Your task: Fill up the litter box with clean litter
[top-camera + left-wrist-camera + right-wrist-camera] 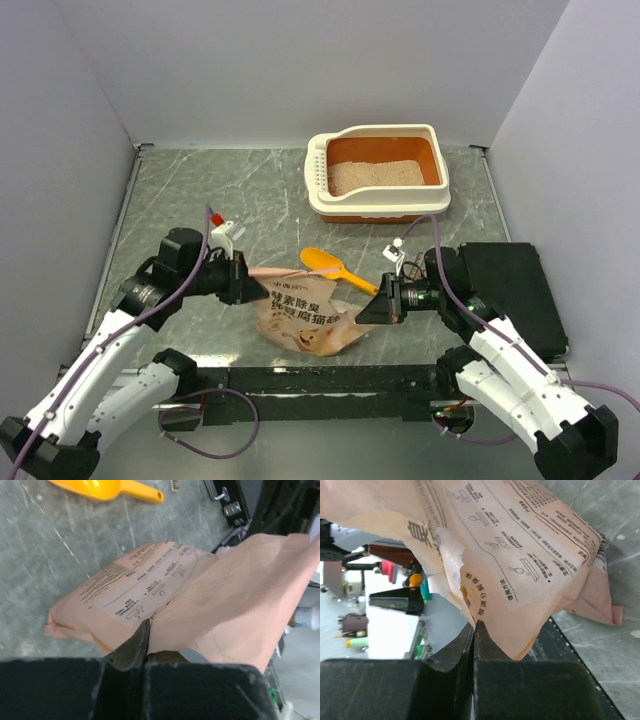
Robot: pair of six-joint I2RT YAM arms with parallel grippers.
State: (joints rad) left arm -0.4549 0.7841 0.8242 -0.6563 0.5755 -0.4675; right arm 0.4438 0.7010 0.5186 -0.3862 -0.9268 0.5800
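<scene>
At the near middle of the grey marbled table (200, 190), a crinkled tan paper bag with Chinese print (300, 315) hangs between the 2 arms. The left gripper (245, 283) is clamped on the bag's left edge, and the right gripper (372, 308) is pinched tight on its right edge. Each wrist view shows paper caught between closed jaws.

To do this step well, I judge the 2 arms should lift together and keep the paper taut. They should carry the bag clear over the yellow-orange plastic scoop (328, 263), then tip the torn mouth only once it is above the tray, since slack or uneven lifting could spill granules on the table.

The large cream-white plastic litter box with an orange inside (378, 207) sits at the far side, right of centre and well apart from the bag. Its long axis runs left to right, with the perforated end pointing left. Pale beige sandy clean litter (375, 176) already lies in a patch on its floor. A flat black box (510, 290) lies by the right arm.
</scene>
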